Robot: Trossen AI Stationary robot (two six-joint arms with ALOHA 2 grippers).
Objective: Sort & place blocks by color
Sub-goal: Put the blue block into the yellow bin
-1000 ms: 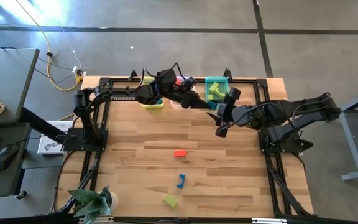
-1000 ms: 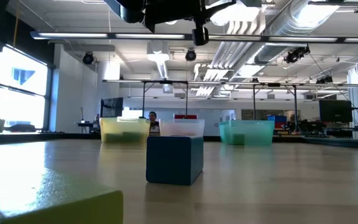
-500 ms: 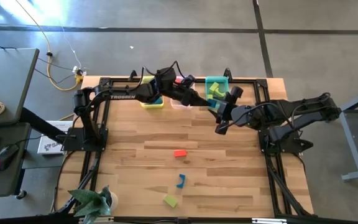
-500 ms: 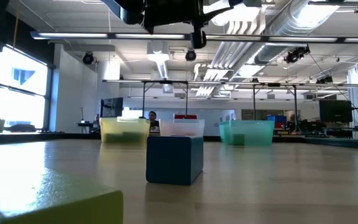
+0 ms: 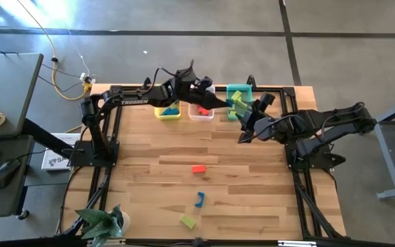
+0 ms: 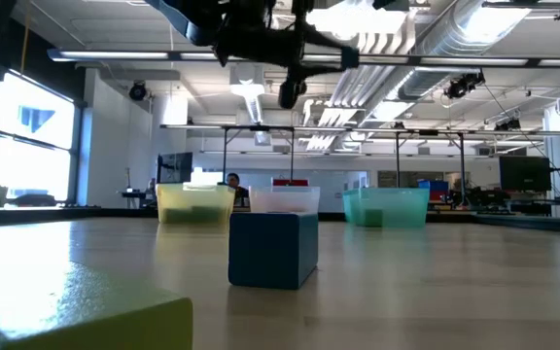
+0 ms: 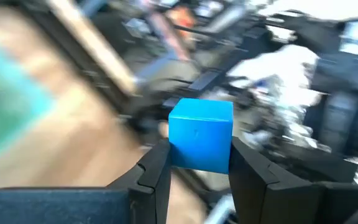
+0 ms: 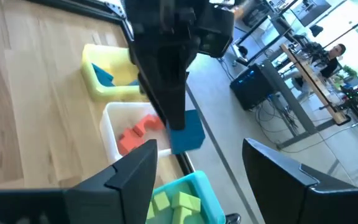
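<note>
My left gripper (image 5: 218,103) hangs above the far edge of the table by the teal bin (image 5: 201,111), shut on a blue cube (image 7: 201,134), which the right wrist view also shows (image 8: 188,132). My right gripper (image 5: 245,130) is open in the air, near the teal bin (image 5: 238,99). A red block (image 5: 198,169), a blue arch (image 5: 199,200) and a yellow-green block (image 5: 188,221) lie flat on the table. The yellow bin (image 8: 107,78) holds a blue block, the clear bin (image 8: 120,127) red ones, the teal bin (image 8: 179,199) green ones. My left gripper pinches the blue cube by two opposite faces (image 7: 174,140), one finger (image 7: 154,171) on each side. The fingers (image 8: 174,106) point nearly sideways, and the cube sits at their free ends. It is lifted clear, above the teal bin's left edge.
The three bins stand in a row along the far edge. The metal frame rails (image 5: 108,137) run along the table's sides. The two arms are close together near the teal bin. In the low view the blue block (image 6: 273,250) stands before the bins.
My left arm has swung toward the table's far edge and its wrist has turned, which has uncovered the yellow and clear bins in the high view. The blue cube has gone with it. My right gripper has crept slightly toward the far edge.
</note>
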